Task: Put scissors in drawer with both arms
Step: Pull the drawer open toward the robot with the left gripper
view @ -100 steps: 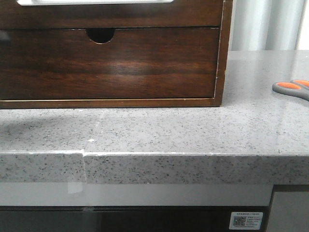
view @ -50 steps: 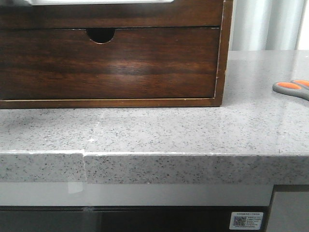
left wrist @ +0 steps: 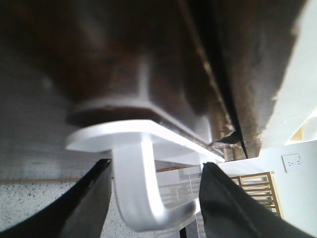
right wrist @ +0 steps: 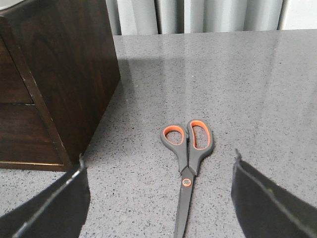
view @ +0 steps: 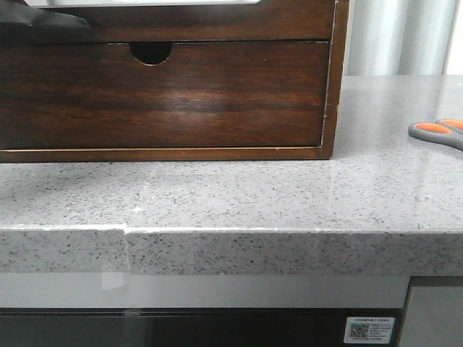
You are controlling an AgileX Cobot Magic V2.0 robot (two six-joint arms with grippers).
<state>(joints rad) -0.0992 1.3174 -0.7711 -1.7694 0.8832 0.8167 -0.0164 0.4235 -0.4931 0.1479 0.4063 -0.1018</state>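
Observation:
The scissors point(right wrist: 187, 151) lie flat on the grey counter, handles away from the wrist camera, grey with orange loops. They also show at the right edge of the front view point(view: 438, 132). My right gripper point(right wrist: 158, 158) is open above them, one finger on each side, not touching. The drawer point(left wrist: 99, 64) is the upper one of the wooden cabinet, and its dark front fills the left wrist view. My left gripper point(left wrist: 157, 163) is open around a white hooked handle point(left wrist: 143, 198) on that front. There is a gap on one side. A dark part of the left arm point(view: 43, 20) shows at the front view's top left.
The wooden cabinet point(view: 333, 87) stands on the counter, left of the scissors, and its side point(right wrist: 74, 74) is close to my right gripper's finger. Its lower drawer front with a half-round notch point(view: 150, 52) is closed. The counter's front edge point(view: 231, 231) runs across the front view.
A dark part of the left arm has come into the top left of the front view. The scissors and cabinet have not moved.

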